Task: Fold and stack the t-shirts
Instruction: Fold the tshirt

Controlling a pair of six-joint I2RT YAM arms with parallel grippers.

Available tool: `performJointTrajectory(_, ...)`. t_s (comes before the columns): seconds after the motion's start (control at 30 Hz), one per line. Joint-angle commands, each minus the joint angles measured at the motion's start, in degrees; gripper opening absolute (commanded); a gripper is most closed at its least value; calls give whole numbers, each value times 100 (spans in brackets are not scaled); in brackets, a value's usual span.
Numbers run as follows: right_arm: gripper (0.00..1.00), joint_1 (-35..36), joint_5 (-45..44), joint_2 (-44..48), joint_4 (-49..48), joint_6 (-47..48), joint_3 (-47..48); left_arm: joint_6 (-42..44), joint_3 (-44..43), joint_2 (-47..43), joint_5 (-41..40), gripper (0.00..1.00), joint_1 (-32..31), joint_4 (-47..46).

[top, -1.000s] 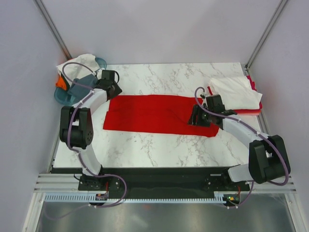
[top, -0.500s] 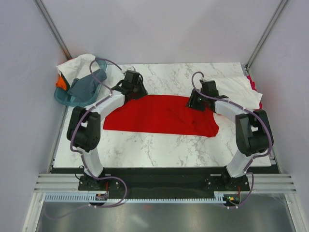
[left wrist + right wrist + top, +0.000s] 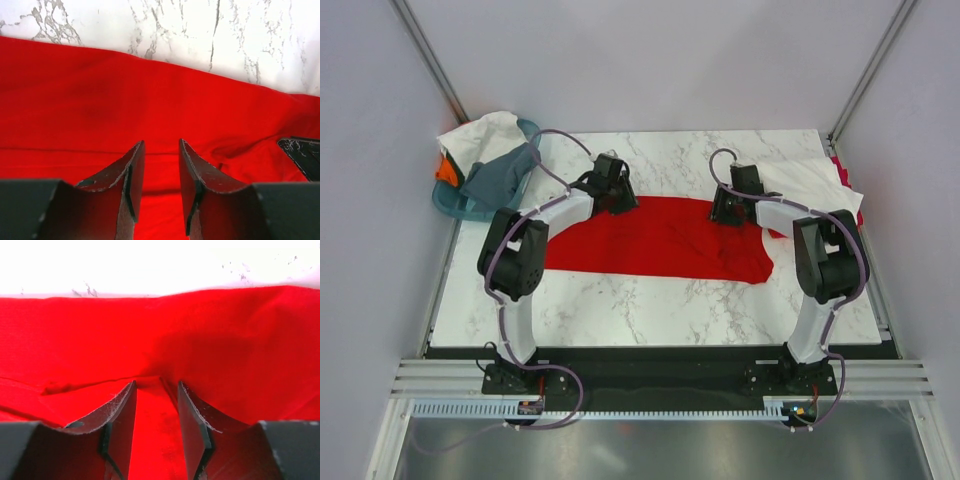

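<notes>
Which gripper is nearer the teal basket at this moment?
Left. The left gripper is over the red t-shirt, right of the teal basket; the right gripper is farther right across the shirt, beside the white t-shirt.

In the top view, the fingertips of the left gripper point(image 3: 615, 195) and the right gripper point(image 3: 728, 208) are visible past their own bodies. The red tee point(image 3: 660, 240) is cut off by the edges of both wrist views. An orange tee point(image 3: 444, 170) is largely buried in the basket point(image 3: 448, 206). A dark object point(image 3: 302, 155) is cut off at the right edge of the left wrist view and cannot be identified.
</notes>
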State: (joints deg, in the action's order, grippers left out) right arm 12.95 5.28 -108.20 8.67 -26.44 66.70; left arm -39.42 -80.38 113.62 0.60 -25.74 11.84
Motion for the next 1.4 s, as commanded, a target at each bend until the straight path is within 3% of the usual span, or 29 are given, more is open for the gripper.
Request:
performJointTrajectory(0.0, 46, -12, 8, -87, -155, 121, 203, 84, -224, 168, 177, 40, 7, -146)
performJointTrajectory(0.07, 36, -12, 43, -131, -155, 112, 221, 66, -224, 230, 247, 40, 7, -146)
performJointTrajectory(0.1, 27, -21, 122, -131, -163, 130, 221, 66, -224, 283, 291, 40, 7, -138)
performJointTrajectory(0.23, 15, -12, 351, -26, -172, 104, 168, 66, -171, 380, 274, 40, 7, -146)
performJointTrajectory(0.57, 4, 85, 1201, 493, -93, 16, -130, 154, -250, 547, 160, 39, 7, -23)
performJointTrajectory(0.9, 5, 664, 2450, 1002, -785, -625, -1167, 189, -320, 477, 142, 39, 7, 21)
performJointTrajectory(1.07, 11, 963, 2829, 1293, -1332, -1258, -1651, 198, -338, 415, 160, 39, 7, 29)
performJointTrajectory(1.17, 28, 1069, 3118, 1425, -1464, -1574, -1748, 224, -338, 362, 168, 39, 7, 29)
performJointTrajectory(1.2, 48, 1095, 3215, 1512, -1551, -1610, -1774, 233, -338, 345, 186, 39, 7, 29)
performJointTrajectory(1.3, 60, 1061, 3138, 1801, -1291, -1479, -1722, 250, -312, 266, 195, 39, 7, 29)
performJointTrajectory(1.37, 60, 999, 2708, 1925, -956, -1251, -1537, 259, -286, 143, 247, 39, 7, 29)
